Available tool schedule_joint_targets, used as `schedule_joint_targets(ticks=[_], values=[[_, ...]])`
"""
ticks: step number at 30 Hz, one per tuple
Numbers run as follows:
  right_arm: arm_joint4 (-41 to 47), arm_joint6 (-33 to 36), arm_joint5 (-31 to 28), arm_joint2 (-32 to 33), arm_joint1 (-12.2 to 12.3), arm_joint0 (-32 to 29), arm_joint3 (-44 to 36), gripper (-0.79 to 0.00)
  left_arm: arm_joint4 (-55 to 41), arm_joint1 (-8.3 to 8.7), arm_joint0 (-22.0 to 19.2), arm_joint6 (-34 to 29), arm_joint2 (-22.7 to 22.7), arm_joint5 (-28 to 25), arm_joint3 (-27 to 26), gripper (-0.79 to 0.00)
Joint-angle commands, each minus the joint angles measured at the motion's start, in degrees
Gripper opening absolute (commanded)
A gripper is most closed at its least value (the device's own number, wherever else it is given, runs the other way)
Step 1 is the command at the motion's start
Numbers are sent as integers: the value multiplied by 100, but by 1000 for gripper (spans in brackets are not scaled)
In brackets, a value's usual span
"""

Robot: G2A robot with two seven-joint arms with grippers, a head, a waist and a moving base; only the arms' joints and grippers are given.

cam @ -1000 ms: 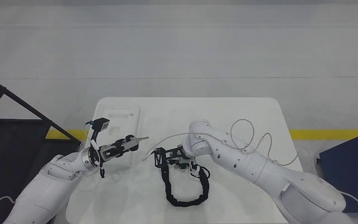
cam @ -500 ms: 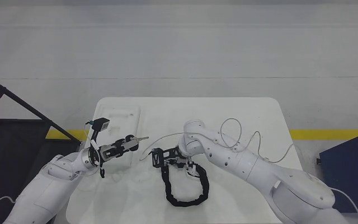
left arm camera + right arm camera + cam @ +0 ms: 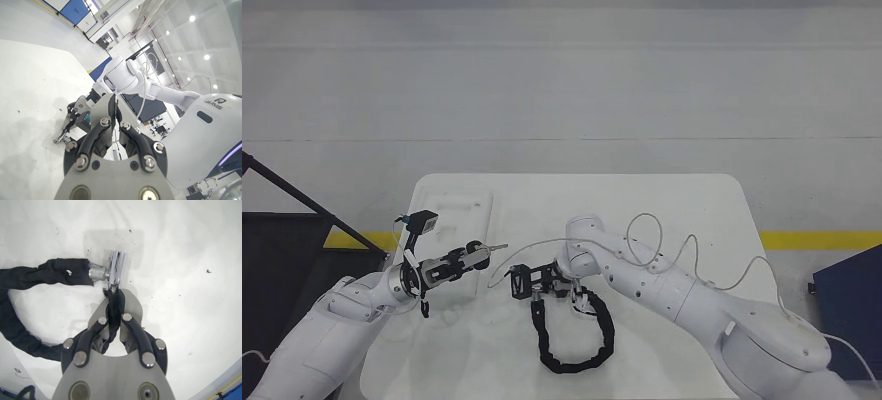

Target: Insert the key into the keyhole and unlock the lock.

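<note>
My left gripper (image 3: pixel 478 252) hovers over the table's left side, shut on the key (image 3: pixel 498 247), whose silver blade points toward the right arm. In the left wrist view the key's black head (image 3: pixel 114 108) sits pinched between the fingers. My right gripper (image 3: pixel 553 284) is shut on the black fabric-sleeved chain (image 3: pixel 113 311) just behind the chrome lock cylinder (image 3: pixel 116 267). The cylinder lies low on the table, and its keyhole end (image 3: pixel 56 141) faces the left gripper. The rest of the chain (image 3: pixel 577 350) loops toward the table's front.
A flat white tray (image 3: pixel 457 208) lies at the back left of the white table (image 3: pixel 682 210). A thin white cable (image 3: pixel 672 240) arcs over the right arm. Small dark specks (image 3: pixel 208 271) dot the tabletop.
The right gripper has moved a little to the left and down, and has just closed on the chain. The left arm and key have stayed still.
</note>
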Motion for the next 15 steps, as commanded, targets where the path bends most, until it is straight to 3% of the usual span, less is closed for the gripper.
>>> schedule_joint_targets(ticks=[1,7,15], values=[[-114,-89,44,54,35,-12,-95,-785,0,0,0,0,0,0,0,-785],[-425,-482,22,382,328,-214,-522,-785,0,0,0,0,0,0,0,-785],[-184,-859,-261,1407,1014,-874,-1495,-785,0,0,0,0,0,0,0,-785]])
